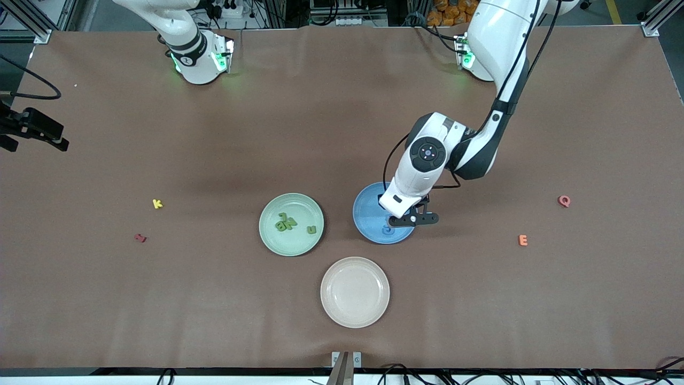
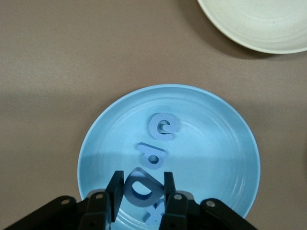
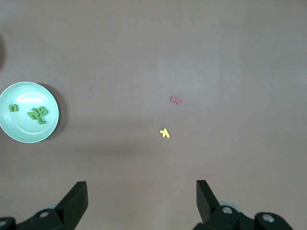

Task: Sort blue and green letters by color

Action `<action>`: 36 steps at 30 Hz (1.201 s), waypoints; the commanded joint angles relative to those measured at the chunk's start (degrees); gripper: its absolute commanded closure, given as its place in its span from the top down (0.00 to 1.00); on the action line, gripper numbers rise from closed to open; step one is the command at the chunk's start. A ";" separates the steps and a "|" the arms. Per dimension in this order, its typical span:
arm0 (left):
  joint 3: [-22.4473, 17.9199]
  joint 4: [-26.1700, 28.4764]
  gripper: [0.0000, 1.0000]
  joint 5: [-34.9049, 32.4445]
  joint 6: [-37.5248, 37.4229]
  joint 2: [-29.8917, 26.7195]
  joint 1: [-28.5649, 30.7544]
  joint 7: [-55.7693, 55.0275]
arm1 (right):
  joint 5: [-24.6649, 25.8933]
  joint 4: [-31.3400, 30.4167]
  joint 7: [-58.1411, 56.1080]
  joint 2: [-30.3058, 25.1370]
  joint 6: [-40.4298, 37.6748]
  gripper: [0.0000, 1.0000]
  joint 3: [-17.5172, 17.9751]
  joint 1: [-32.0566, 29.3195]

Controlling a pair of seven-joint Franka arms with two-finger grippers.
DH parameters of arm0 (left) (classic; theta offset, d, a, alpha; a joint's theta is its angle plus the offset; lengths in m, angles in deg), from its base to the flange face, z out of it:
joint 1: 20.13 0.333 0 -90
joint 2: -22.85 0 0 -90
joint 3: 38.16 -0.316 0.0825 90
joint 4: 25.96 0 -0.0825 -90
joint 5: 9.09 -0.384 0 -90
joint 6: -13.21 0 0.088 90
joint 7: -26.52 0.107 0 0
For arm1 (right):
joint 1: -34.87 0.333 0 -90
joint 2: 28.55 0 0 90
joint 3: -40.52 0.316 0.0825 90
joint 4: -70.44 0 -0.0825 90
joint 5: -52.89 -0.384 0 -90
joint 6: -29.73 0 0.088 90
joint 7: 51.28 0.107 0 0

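Observation:
My left gripper (image 2: 141, 186) is shut on a blue D (image 2: 139, 190) and holds it just over the blue plate (image 2: 206, 143). A blue G (image 2: 163, 127), a blue P (image 2: 152, 155) and a blue X (image 2: 156, 214) lie in that plate. In the front view the left gripper (image 1: 409, 219) hangs over the blue plate (image 1: 368, 206). The green plate (image 1: 291, 246) holds the green letters (image 1: 286, 223), with one hook-shaped piece (image 1: 311, 230) apart. They also show in the right wrist view (image 3: 37, 113). My right gripper (image 3: 141, 189) is open and empty, high over the table by its base, waiting.
A cream plate (image 1: 355, 291) stands nearer the front camera than the two coloured plates. A yellow K (image 1: 157, 203) and a dark red letter (image 1: 140, 238) lie toward the right arm's end. A pink-red Q (image 1: 564, 201) and an orange E (image 1: 523, 240) lie toward the left arm's end.

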 commanded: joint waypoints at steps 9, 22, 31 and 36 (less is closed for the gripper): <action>-0.61 -1.33 0.26 0.12 0.49 1.04 -0.67 -0.22 | 0.64 -0.44 0.62 -0.74 -0.31 1.00 0.50 -0.50; -0.53 -1.33 0.76 -0.76 0.57 0.95 -0.58 0.14 | 0.64 -0.44 0.62 -0.74 -0.31 1.00 0.50 -0.50; -0.53 -1.33 0.77 -0.76 0.57 0.69 -0.50 0.14 | 0.64 -0.53 0.53 -0.74 -0.31 1.00 0.50 -0.50; -0.53 -1.33 0.77 -0.85 0.57 0.42 -0.32 0.22 | 0.64 -0.53 0.44 -0.74 -0.31 1.00 0.50 -0.50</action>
